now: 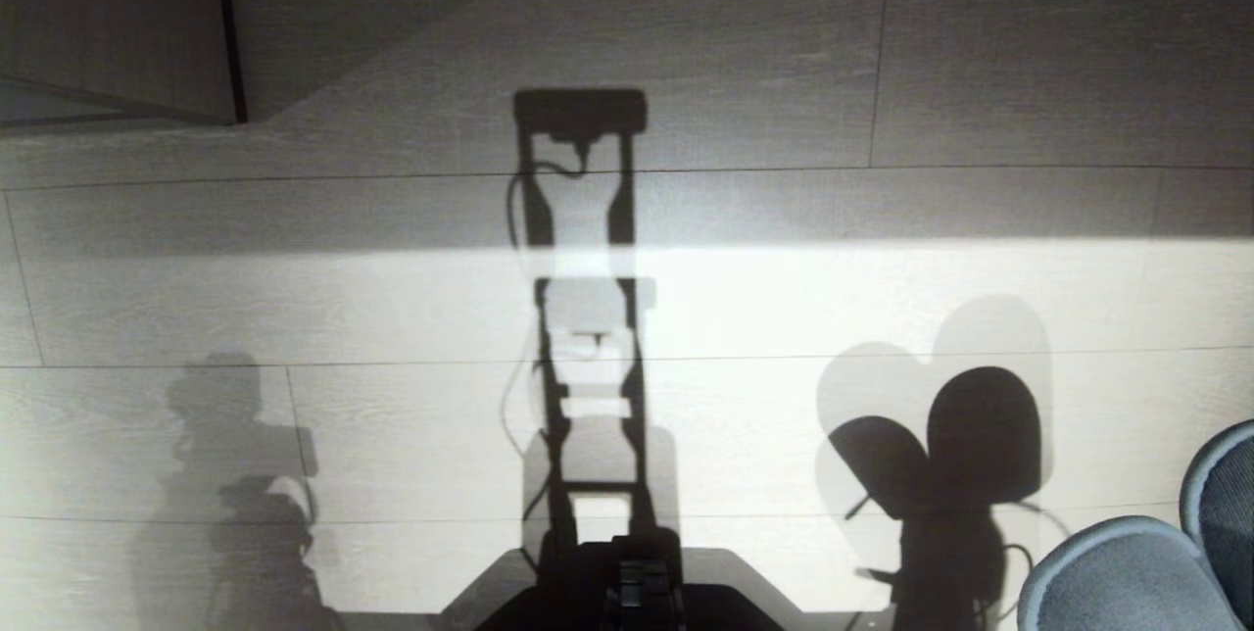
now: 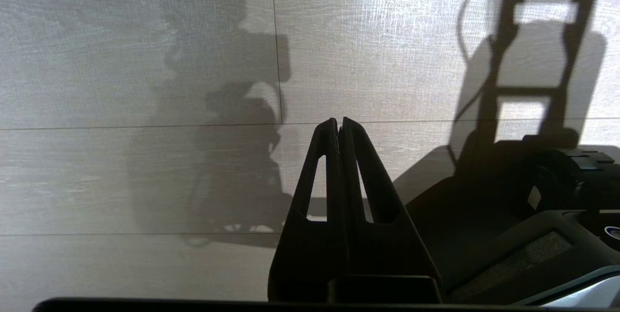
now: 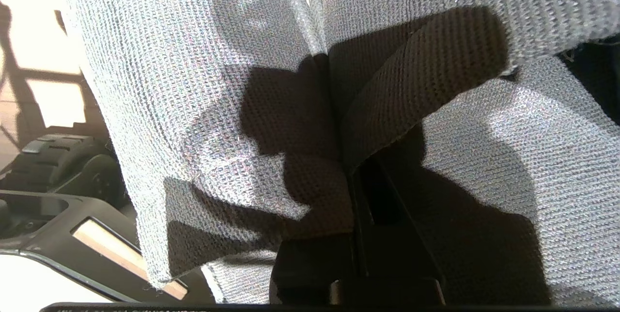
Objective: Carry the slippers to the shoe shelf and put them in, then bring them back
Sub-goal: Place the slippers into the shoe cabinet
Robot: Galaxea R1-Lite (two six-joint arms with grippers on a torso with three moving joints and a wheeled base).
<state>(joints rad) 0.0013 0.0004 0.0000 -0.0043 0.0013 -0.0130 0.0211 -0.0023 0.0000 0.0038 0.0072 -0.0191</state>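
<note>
My right gripper (image 3: 341,157) is shut on the slippers (image 3: 193,84). Their knit fabric looks pale grey in the sunlight and is pinched between the dark fingers, with both slippers hanging around them. The fingertips are buried in the cloth. In the head view two rounded slipper ends (image 1: 1117,577) show at the lower right corner, above the floor. My left gripper (image 2: 340,120) is shut and empty, with its fingers pressed together over the bare floor. The shoe shelf is out of view.
Pale wood-grain floor planks (image 1: 745,317) fill the head view, half sunlit and half shaded, crossed by the shadows of my body and the slippers. A wood-grain panel (image 1: 108,24) stands at the far left. My dark base (image 1: 627,592) is at the bottom centre.
</note>
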